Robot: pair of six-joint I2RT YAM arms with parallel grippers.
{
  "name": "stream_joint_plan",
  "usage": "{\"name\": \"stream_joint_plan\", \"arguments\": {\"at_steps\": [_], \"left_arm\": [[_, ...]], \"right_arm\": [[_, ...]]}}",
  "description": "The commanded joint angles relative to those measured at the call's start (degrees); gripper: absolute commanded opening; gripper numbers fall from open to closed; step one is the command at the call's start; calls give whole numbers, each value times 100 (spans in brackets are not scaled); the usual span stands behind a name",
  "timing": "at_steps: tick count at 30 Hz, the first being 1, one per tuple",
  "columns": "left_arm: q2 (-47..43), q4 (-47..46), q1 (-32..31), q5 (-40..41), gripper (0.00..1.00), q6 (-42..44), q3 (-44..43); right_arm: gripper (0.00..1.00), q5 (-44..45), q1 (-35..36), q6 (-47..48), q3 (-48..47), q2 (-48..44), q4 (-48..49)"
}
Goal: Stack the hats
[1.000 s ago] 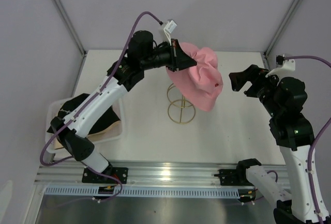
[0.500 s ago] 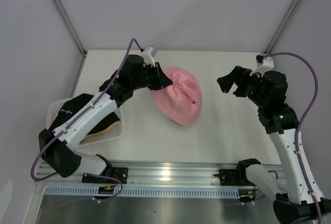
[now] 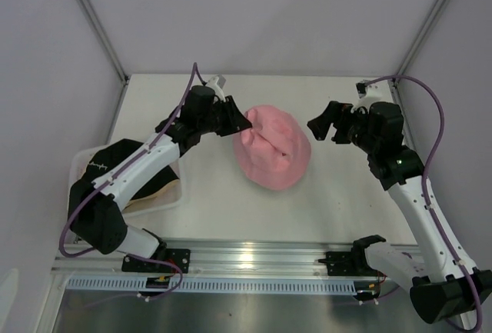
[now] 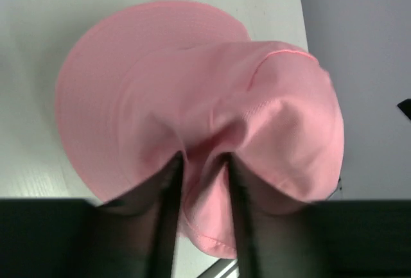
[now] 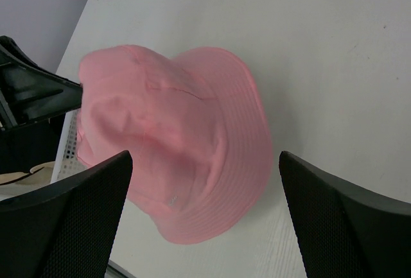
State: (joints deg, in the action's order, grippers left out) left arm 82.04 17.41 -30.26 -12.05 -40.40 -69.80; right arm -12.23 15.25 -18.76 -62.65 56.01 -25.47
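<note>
The pink fabric bucket hat sits on the gold wire stand, centrally above the white table. We see the left gripper narrowly parted around a fold and cannot tell whether it grips. The right gripper stands wide, empty.

Your table is a white, matte rectangle set between grey walls, with a silver metal rail running along its near edge. You have 2 things lying directly on it. 1 is the gold wire stand, hidden under the pink hat, near the middle and a little toward the far side. The hat's round brim is held up above the surface and its crown is humped up and creased. The other is the white basket, at the left edge and well apart from the pink hat. It holds a black hat with tan cloth showing under it.
</note>
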Motion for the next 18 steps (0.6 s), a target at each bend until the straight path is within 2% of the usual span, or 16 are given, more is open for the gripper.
{"name": "stream_joint_plan", "arguments": {"at_steps": [1, 2, 3, 4, 5, 6, 11, 14, 15, 18], "left_arm": [[-91, -36, 47, 107, 42, 6, -306], [-257, -88, 47, 142, 53, 23, -167], [-346, -210, 47, 159, 76, 24, -113], [-434, -273, 47, 186, 84, 41, -69], [-574, -299, 47, 247, 99, 50, 62], [-619, -334, 47, 256, 100, 85, 80], [-856, 113, 47, 317, 99, 383, 98], [-1137, 622, 47, 948, 99, 551, 98], [-1216, 771, 47, 1403, 99, 612, 116], [-1594, 1220, 38, 1889, 100, 718, 107]], "right_arm": [[100, 150, 119, 119, 77, 190, 525], [99, 177, 110, 119, 139, 217, 622], [99, 212, 119, 119, 287, 252, 718], [100, 290, 119, 119, 402, 340, 1024], [99, 526, 102, 75, 542, 401, 1201], [99, 598, 23, 14, 770, 480, 1438], [100, 336, -276, -365, 763, 938, 1422], [99, 248, -285, -382, 851, 903, 1624], [99, 195, -285, -408, 912, 920, 1790], [99, -8, -207, -444, 1220, 1104, 1906]]}}
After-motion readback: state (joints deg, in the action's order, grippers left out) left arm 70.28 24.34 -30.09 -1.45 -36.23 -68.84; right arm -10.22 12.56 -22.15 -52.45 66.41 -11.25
